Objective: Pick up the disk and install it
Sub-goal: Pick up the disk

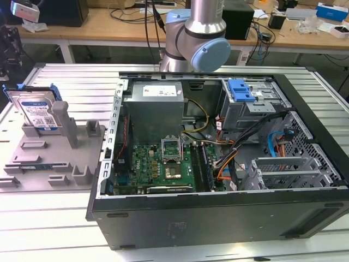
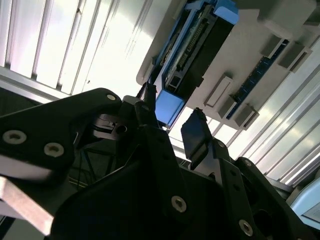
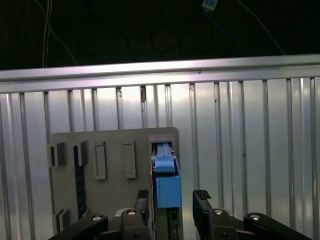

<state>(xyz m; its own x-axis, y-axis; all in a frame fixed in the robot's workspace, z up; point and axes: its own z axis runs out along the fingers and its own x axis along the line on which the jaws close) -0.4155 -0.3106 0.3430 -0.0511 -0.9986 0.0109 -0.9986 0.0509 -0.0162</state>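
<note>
Two fingers (image 3: 201,201) of the gripper (image 3: 172,206) are spread and hold nothing, one to each broad face of the disk (image 3: 166,187) (on edge in its grey holder (image 1: 54,158)). On the table (image 1: 54,229), the disk stands at 9 o'clock from the computer case (image 1: 218,218) in the exterior view.

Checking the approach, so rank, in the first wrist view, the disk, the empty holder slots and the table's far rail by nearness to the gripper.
1. Disk: below the open gripper's fingers.
2. Empty holder slots: beside the disk, on the grey plate.
3. Table's far rail: beyond the plate's edge.
</note>
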